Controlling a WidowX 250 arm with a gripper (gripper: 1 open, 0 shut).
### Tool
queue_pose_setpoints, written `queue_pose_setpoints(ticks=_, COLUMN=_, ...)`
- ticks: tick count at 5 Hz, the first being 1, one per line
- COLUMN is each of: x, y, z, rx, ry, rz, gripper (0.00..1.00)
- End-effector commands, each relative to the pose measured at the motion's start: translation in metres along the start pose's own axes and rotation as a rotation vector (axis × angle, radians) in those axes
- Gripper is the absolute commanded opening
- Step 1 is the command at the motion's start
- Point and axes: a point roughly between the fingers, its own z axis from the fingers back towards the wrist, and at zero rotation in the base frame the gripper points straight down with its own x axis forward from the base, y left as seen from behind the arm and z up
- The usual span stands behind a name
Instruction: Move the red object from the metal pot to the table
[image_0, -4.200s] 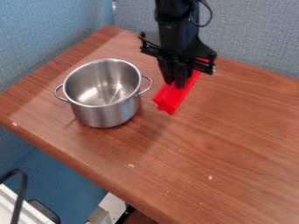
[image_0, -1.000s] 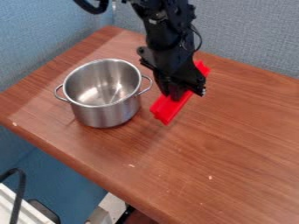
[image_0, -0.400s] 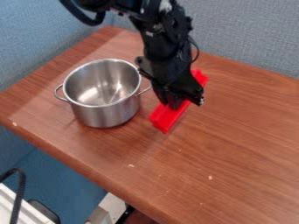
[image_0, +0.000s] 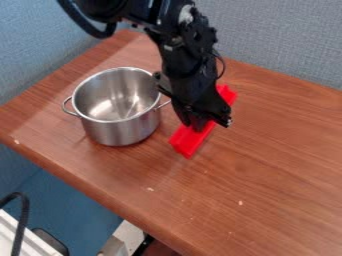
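The red object (image_0: 190, 139) is a long bright red block, slanted, with its lower end at or touching the table (image_0: 254, 190) just right of the metal pot (image_0: 119, 105). My gripper (image_0: 205, 115) is shut on the block's upper part, and its black body hides the block's middle. Part of the red upper end shows behind the gripper. The shiny steel pot stands empty, its right handle close to my gripper.
The wooden table's left and front edges drop off to a blue floor. A blue-grey wall runs behind the table. Bare wood stretches to the right and front of the block.
My gripper has come down and slightly toward the front left with the red block, bringing its lower end onto or near the table. The pot has stayed put.
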Motion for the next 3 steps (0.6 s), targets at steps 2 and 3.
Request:
queue_pose_setpoints(ticks=2, x=0.0041, y=0.0069, z=0.0092, rx=0.020, ry=-0.046, rz=0.039, gripper=0.00)
queue_pose_setpoints(ticks=3, x=0.0027, y=0.0074, z=0.0082, rx=0.023, ry=-0.040, rz=0.046, gripper=0.00)
